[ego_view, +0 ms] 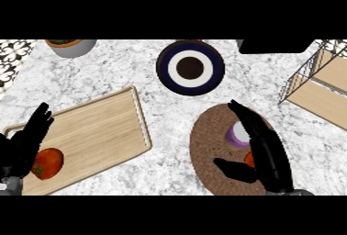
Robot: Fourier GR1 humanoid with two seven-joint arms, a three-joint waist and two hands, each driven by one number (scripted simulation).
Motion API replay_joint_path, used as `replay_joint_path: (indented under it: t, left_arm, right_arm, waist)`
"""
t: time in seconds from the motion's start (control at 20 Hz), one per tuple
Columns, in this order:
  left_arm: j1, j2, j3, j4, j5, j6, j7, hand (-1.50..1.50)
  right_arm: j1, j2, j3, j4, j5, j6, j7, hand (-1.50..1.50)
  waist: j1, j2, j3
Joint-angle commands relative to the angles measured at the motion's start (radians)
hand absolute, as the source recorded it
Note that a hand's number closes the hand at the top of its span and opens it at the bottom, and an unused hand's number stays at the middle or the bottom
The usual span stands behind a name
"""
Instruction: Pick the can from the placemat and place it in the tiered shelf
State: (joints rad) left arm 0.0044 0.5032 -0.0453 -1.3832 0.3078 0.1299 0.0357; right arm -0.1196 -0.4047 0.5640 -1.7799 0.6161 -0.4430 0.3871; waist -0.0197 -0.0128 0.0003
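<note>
At lower right of the frame, the can [237, 134] is seen upright on the placemat [210, 151], flanked by the open right robot hand [265, 153]; stiff, light, probably slippery, best taken around its sides

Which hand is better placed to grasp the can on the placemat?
The right hand: it hangs open over the round placemat, fingers beside the purple-sided can, with the tiered shelf on the same side. The left hand rests open at the cutting board by the tomato, far off.
</note>
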Motion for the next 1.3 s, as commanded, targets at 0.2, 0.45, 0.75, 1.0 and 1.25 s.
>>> replay_joint_path:
  t: [0.2,0.45,0.75,1.0,1.25]
  left_arm:
    - [0.030,-0.003,-0.002,0.005,-0.005,-0.023,-0.004,0.00]
    - [-0.011,-0.013,-0.004,0.004,-0.014,-0.014,0.016,0.00]
    - [0.037,-0.022,0.017,-0.019,-0.011,-0.053,-0.004,0.00]
    - [0.000,-0.029,0.035,-0.020,-0.027,-0.054,0.040,0.00]
    - [0.000,-0.078,0.033,0.016,-0.090,-0.048,0.002,0.00]
  right_arm:
    - [-0.086,-0.129,0.068,-0.147,0.146,0.437,0.408,-1.50]
    - [-0.179,-0.173,0.110,-0.194,0.096,0.756,0.551,-1.50]
    - [-0.280,-0.057,0.127,-0.059,0.126,0.895,0.613,-1.50]
    - [-0.262,-0.010,0.115,-0.106,0.128,1.000,0.667,-1.50]
    - [-0.251,-0.002,0.044,0.074,0.198,0.929,0.472,-1.50]
  waist:
    - [0.018,0.005,-0.006]
    - [0.021,0.009,-0.004]
    - [0.034,0.013,-0.001]
    - [0.022,0.011,-0.001]
    - [0.023,0.013,0.000]
